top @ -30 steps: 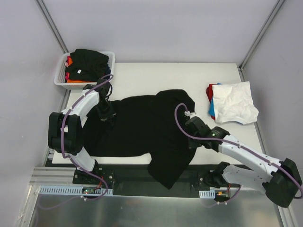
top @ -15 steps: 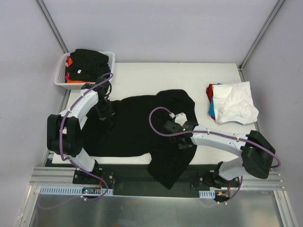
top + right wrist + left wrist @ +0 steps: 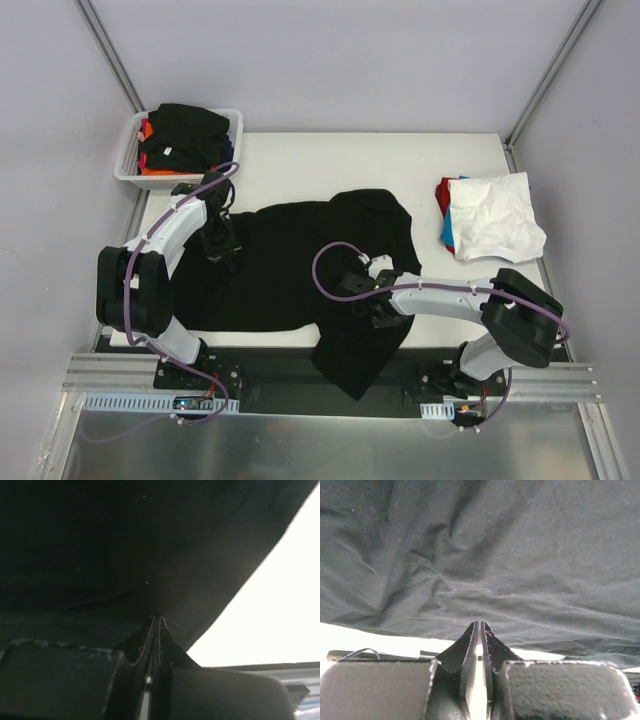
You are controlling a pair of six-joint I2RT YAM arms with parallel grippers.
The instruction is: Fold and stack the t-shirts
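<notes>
1. Your left fingers (image 3: 469, 642) are pressed together above the left part of the black t-shirt (image 3: 290, 260).
2. Your right fingers (image 3: 140, 642) are closed too, just above the same shirt in its right half, close to the near edge of the counter (image 3: 350, 160).
3. The black t-shirt lies spread across the middle of the counter. Its upper right part is folded over, and one corner hangs off the near edge.
4. On the counter's right side, a crumpled white t-shirt (image 3: 495, 215) sits on a red t-shirt (image 3: 441, 195) and a blue t-shirt (image 3: 447, 235).
5. The white basket (image 3: 127, 165) at the far left corner holds dark, orange and red clothes.
</notes>
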